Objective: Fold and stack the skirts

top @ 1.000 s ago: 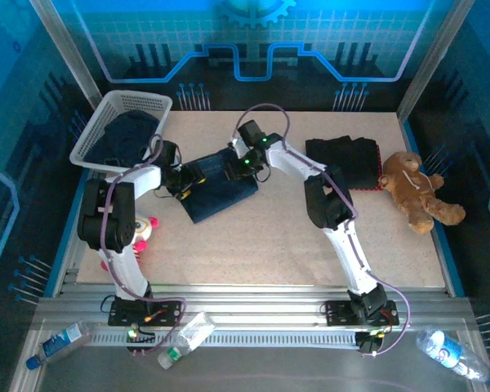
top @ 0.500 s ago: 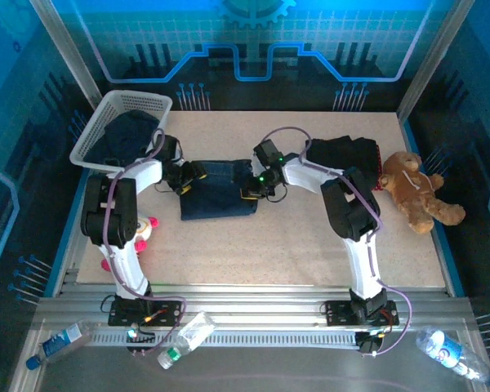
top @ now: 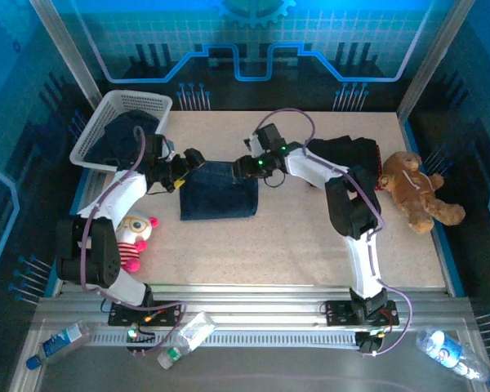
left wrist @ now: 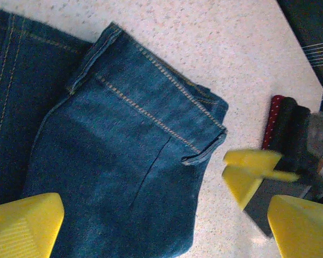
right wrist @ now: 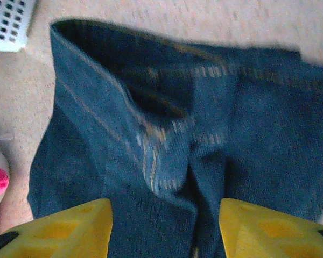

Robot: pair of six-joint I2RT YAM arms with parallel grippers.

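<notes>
A folded dark blue denim skirt [top: 219,192] lies flat on the table's middle left. My left gripper [top: 189,160] hovers at its top left corner, open wide and holding nothing; in the left wrist view the denim [left wrist: 124,150] spreads between its yellow fingers [left wrist: 24,228]. My right gripper [top: 242,166] stands at the skirt's top right corner, open, with the waistband [right wrist: 167,134] below its fingers [right wrist: 62,231]. A black skirt [top: 351,159] lies stacked on a red dotted one [left wrist: 273,121] behind the right arm. Another denim skirt [top: 126,131] sits in the basket.
The white basket [top: 151,104] stands at the back left corner. A brown teddy bear [top: 412,192] lies at the right. A pink-and-white plush toy [top: 132,233] sits by the left arm. Plastic bottles [top: 184,339] lie on the near rail.
Both grippers have let go of the denim skirt and opened. The left arm swung outward to the left, uncovering the plush toy. The right gripper moved back and left to the skirt's top edge.
</notes>
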